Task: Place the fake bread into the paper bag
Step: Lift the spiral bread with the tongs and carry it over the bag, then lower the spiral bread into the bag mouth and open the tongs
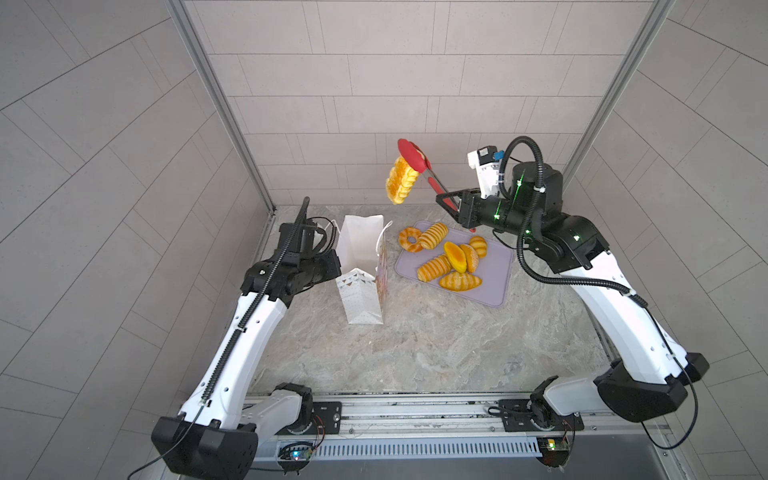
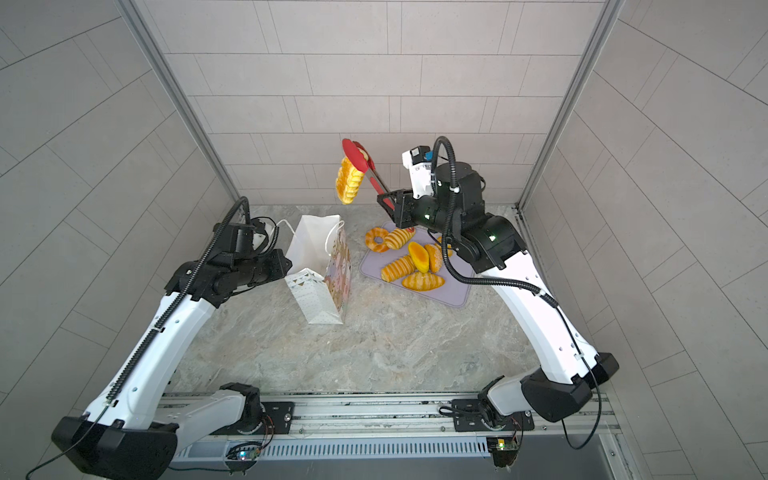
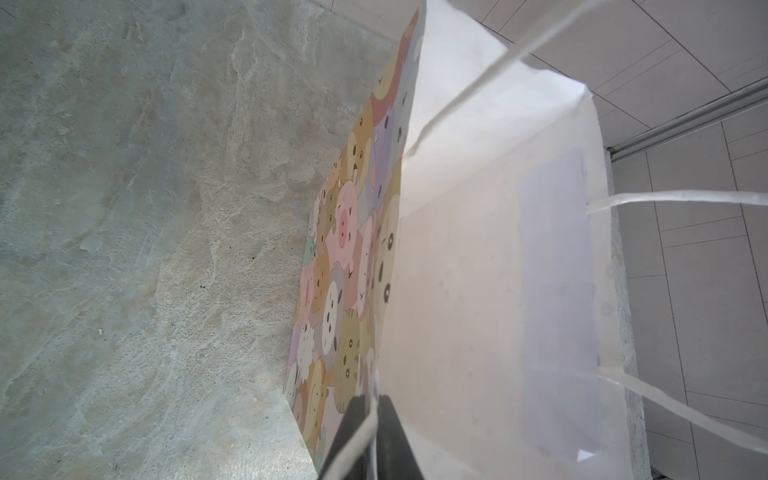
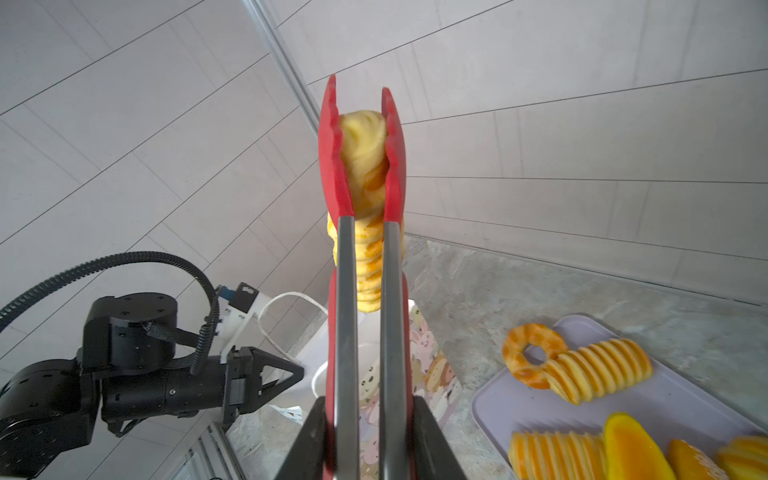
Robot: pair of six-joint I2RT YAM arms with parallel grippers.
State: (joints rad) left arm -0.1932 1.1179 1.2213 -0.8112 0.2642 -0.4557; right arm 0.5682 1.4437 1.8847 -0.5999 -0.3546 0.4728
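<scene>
The white paper bag stands open on the table's left half. My left gripper is shut on its near rim, one finger outside on the cartoon-printed wall and the other inside. My right gripper is shut on the red-tipped tongs. The tongs clamp one striped loaf of fake bread, hanging end-down high above the table, up and to the right of the bag's mouth. Several more pieces of fake bread, one ring-shaped, lie on the lilac tray.
The tray lies to the right of the bag, partly under my right arm. Tiled walls close in the back and both sides. The bag's string handles hang loose round its mouth. Bare marble table stretches in front of the bag and the tray.
</scene>
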